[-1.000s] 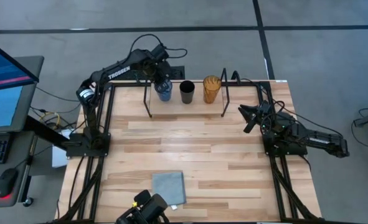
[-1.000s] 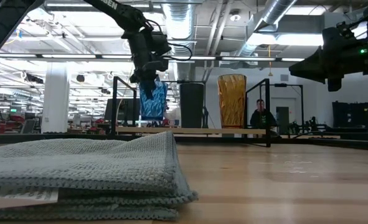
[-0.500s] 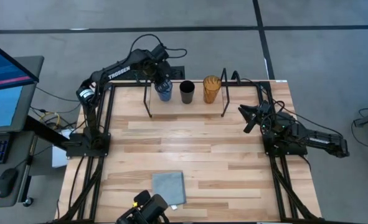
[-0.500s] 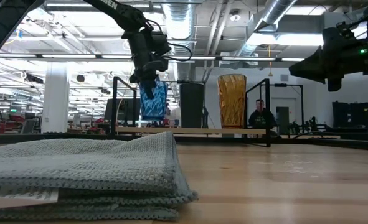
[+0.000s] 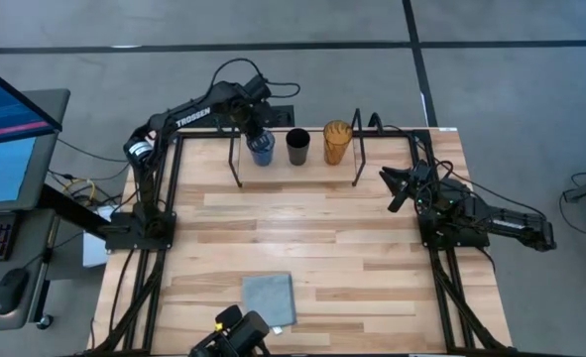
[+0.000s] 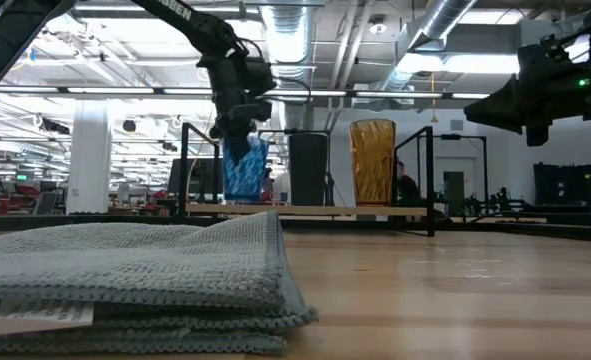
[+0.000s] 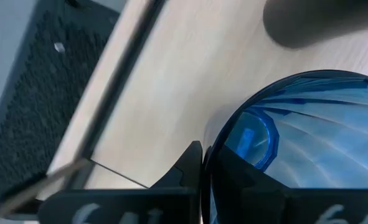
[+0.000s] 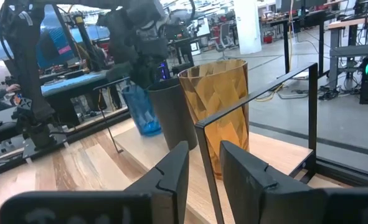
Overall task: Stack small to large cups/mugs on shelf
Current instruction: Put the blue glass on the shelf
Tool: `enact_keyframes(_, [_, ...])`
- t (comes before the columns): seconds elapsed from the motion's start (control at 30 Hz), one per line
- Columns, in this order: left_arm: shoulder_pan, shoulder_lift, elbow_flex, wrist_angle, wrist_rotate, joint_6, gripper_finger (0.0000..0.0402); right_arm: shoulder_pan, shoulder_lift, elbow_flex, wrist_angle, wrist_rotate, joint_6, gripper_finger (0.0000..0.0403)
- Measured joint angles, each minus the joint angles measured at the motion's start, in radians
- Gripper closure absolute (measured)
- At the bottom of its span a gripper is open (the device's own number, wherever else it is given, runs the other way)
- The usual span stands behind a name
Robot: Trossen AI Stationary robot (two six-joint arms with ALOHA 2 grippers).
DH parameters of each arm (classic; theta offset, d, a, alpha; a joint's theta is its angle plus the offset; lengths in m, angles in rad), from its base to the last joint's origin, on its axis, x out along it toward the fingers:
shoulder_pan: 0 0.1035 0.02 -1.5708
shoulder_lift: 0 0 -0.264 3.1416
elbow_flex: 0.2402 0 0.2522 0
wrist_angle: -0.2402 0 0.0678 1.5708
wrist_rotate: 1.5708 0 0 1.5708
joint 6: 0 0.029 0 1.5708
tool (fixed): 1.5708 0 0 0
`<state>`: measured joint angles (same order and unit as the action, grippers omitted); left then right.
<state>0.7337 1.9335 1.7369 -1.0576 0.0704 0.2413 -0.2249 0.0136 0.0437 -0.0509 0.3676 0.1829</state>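
A narrow wooden shelf (image 5: 278, 165) on black legs stands at the table's far edge. On it stand a black cup (image 5: 297, 146) and, to its right, a taller amber cup (image 5: 336, 142). At the shelf's left end is the blue cup (image 5: 262, 149), with my left gripper (image 5: 256, 134) shut on its rim from above. In the low view the blue cup (image 6: 245, 170) has its base just over the shelf board (image 6: 325, 210); whether it rests there I cannot tell. My right gripper (image 5: 387, 183) waits open at the table's right edge, level, facing the shelf. My left gripper pinches the blue cup's rim (image 7: 210, 149) on the side away from the black cup, with one finger (image 7: 233, 177) inside the cup and the other (image 7: 190, 163) outside. The fingers come steeply from above. The cup stays nearly upright below them.
A folded grey-blue cloth (image 5: 270, 297) lies near the table's front edge. The shelf's black end frames (image 5: 357, 149) rise beside the cups. Bare tabletop (image 5: 302, 228) lies between the shelf and the cloth.
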Motion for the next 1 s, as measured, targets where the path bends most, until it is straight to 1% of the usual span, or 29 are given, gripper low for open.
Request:
enact_keyframes(0.1, [-0.004,0.001,-0.028,0.027,-0.002,-0.001,0.0399,0.0,0.0,0.0,0.0,0.0,0.0,0.029])
enact_keyframes(0.33, [-0.003,0.001,-0.033,0.083,-0.005,-0.018,0.0399,0.0,0.0,0.0,0.0,0.0,0.0,0.029])
enact_keyframes(0.4, [-0.001,0.001,-0.034,0.075,0.015,-0.019,0.0399,0.0,0.0,0.0,0.0,0.0,0.0,0.029])
enact_keyframes(0.67, [-0.004,0.001,-0.034,0.055,0.021,-0.019,0.0398,0.0,0.0,0.0,0.0,0.0,0.0,0.029])
enact_keyframes(0.87, [-0.004,0.0,-0.034,0.037,-0.014,-0.021,0.0398,0.0,0.0,0.0,0.0,0.0,-0.001,0.029])
enact_keyframes(1.0, [-0.004,0.0,-0.034,0.039,0.0,-0.025,0.0395,0.0,0.0,0.0,0.0,0.0,-0.001,0.029])
